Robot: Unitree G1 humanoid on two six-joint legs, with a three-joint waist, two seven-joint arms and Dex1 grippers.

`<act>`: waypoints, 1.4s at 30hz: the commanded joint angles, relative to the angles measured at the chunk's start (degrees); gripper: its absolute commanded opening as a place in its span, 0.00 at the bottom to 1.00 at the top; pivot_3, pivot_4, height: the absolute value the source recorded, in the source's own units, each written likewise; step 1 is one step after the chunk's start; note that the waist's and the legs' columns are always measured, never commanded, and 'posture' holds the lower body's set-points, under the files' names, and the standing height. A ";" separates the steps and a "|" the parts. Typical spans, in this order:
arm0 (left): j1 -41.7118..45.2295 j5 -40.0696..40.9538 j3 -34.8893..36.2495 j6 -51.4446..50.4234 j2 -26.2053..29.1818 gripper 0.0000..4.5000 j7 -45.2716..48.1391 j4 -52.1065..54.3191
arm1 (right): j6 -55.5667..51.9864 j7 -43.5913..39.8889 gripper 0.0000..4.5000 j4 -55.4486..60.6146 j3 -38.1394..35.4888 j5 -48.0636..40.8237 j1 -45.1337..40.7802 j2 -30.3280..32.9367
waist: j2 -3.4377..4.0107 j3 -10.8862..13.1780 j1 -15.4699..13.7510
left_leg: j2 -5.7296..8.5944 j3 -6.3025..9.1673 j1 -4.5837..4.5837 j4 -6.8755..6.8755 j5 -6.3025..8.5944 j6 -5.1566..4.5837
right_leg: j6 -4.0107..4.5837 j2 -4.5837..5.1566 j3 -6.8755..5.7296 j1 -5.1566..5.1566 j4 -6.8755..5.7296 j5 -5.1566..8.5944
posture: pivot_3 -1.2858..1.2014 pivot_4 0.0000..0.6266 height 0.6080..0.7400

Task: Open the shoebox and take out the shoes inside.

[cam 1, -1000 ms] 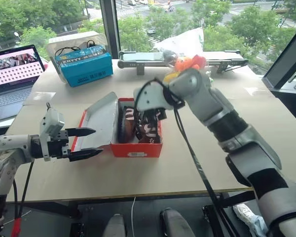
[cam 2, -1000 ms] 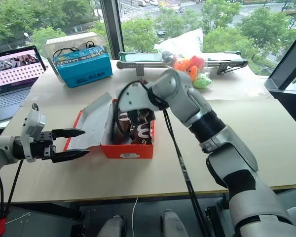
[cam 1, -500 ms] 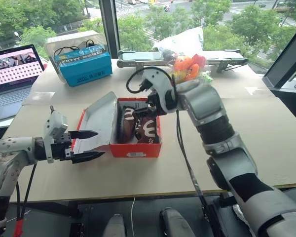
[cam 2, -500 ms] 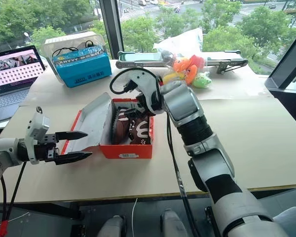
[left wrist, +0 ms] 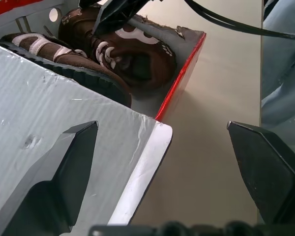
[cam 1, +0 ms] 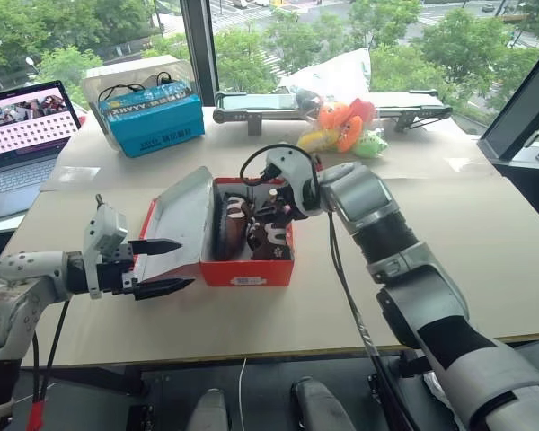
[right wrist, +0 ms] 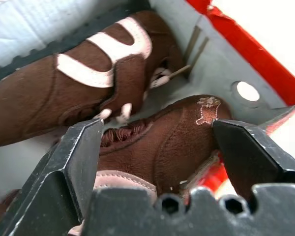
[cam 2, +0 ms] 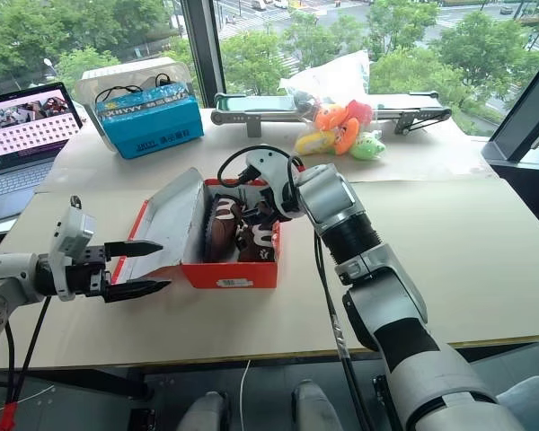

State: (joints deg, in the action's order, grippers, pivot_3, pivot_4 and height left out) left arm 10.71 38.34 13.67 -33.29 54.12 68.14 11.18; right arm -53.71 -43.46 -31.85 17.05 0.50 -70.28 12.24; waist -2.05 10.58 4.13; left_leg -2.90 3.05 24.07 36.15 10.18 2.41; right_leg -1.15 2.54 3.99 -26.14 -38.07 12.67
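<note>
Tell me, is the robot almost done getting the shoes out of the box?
Not yet. The red cardboard shoebox is open, its lid folded back. The right gripper is open, fingers straddling one small dark-brown shoe. Both shoes still lie inside. The left gripper waits open beside the lid.

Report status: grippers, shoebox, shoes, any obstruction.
Right gripper open, straddling one of the shoes inside the shoebox. Left gripper open at the lid, lid laid open. Both shoes in the box. No obstruction seen.

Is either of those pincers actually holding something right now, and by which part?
Nothing is held. The right pincer stands open astride the heel end of a brown shoe in the shoebox. The left pincer is open beside the lid.
</note>
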 commanded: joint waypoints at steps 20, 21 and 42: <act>0.36 0.71 1.70 0.10 0.32 1.00 -0.18 1.63 | 1.00 1.78 0.94 2.90 -1.99 0.04 -1.67 3.30 | 0.01 0.01 0.12 | 0.00 0.02 0.04 0.02 0.00 0.00 | 0.00 -0.01 -0.01 -0.02 0.01 0.00 | 0.52 0.24 0.70; 0.39 0.64 1.64 0.09 0.31 1.00 -0.19 1.58 | 0.71 1.89 0.94 3.00 -2.00 -0.03 -1.23 3.11 | 0.01 0.01 0.08 | 0.00 0.02 0.04 0.01 0.00 0.00 | 0.01 -0.01 -0.01 -0.02 0.00 0.00 | 0.52 0.24 0.70; -1.12 0.99 2.93 -0.56 0.60 1.00 -0.70 2.97 | -3.44 2.17 0.94 5.20 -1.01 -1.44 3.77 0.95 | 0.00 0.00 0.03 | 0.00 0.03 0.05 0.03 0.00 0.00 | 0.02 -0.01 -0.01 -0.02 0.00 -0.01 | 0.52 0.24 0.70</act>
State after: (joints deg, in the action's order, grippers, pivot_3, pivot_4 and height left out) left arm 9.47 38.41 14.60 -33.88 54.14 67.63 12.66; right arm -55.83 -41.11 -27.84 15.39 -0.31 -67.03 13.91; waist -2.05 10.58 4.16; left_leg -2.90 3.08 24.11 36.18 10.18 2.40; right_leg -1.13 2.53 3.98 -26.15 -38.07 12.66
